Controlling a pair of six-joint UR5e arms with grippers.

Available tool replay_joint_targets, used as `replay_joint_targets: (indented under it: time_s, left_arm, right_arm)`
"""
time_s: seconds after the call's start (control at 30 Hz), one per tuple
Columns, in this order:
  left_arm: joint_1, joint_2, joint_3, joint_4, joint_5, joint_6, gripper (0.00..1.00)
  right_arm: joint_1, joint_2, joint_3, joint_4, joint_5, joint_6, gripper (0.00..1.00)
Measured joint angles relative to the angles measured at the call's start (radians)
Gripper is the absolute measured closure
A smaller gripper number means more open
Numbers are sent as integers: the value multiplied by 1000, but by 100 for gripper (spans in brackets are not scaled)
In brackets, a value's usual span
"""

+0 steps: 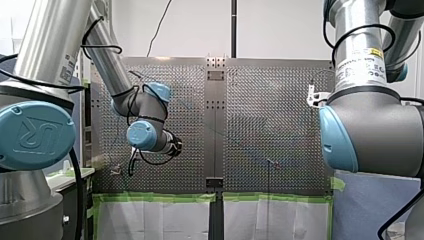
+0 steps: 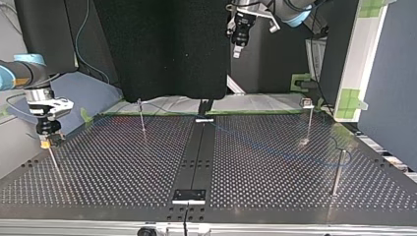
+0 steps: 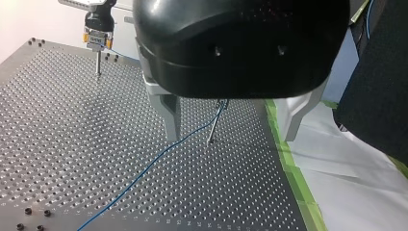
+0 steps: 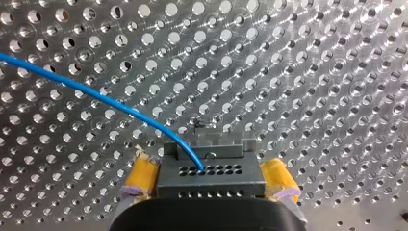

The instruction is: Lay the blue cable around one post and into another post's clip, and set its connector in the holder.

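Currently on our list:

- One grey connector point(image 4: 211, 169), clamped between the yellow pads point(image 4: 140, 174) of our right gripper point(image 4: 210, 179). It sits at the top view's left, directly over a thin post point(image 2: 53, 162).
- One blue cable point(image 4: 96, 96), leaving the connector's face and curving away over the perforated table point(image 2: 123, 167). In the left wrist view it runs close by a second post point(image 3: 212, 127).
- One left gripper point(image 3: 230, 137), raised high over the table's far middle in the top view. Its metal fingers are spread wide with nothing between them.

UR logo on blue joint cap point(image 1: 37, 136), arm sticker point(image 1: 367, 64) print illegible
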Motion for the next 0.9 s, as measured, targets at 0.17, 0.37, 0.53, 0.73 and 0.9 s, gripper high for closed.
replay_joint_targets:
  time_s: [0.17, 0.37, 0.53, 0.73, 0.9]
  left_arm:
    - [-1, 0, 0, -1, -7, 1, 0]
    - [-2, 0, 0, -5, -14, 8, 0]
    - [-3, 0, 0, -6, -14, 9, 0]
    - [-4, 0, 0, -6, -14, 9, 0]
    - [-5, 0, 0, -6, -15, 9, 0]
  right_arm:
    - [3, 0, 0, -2, 1, 0, 1]
    - [4, 0, 0, 0, -2, 0, 1]
    - [3, 0, 0, 2, -2, -1, 1]
    - [1, -1, 0, 3, 1, -5, 1]
    - [0, -2, 0, 3, 1, -9, 1]
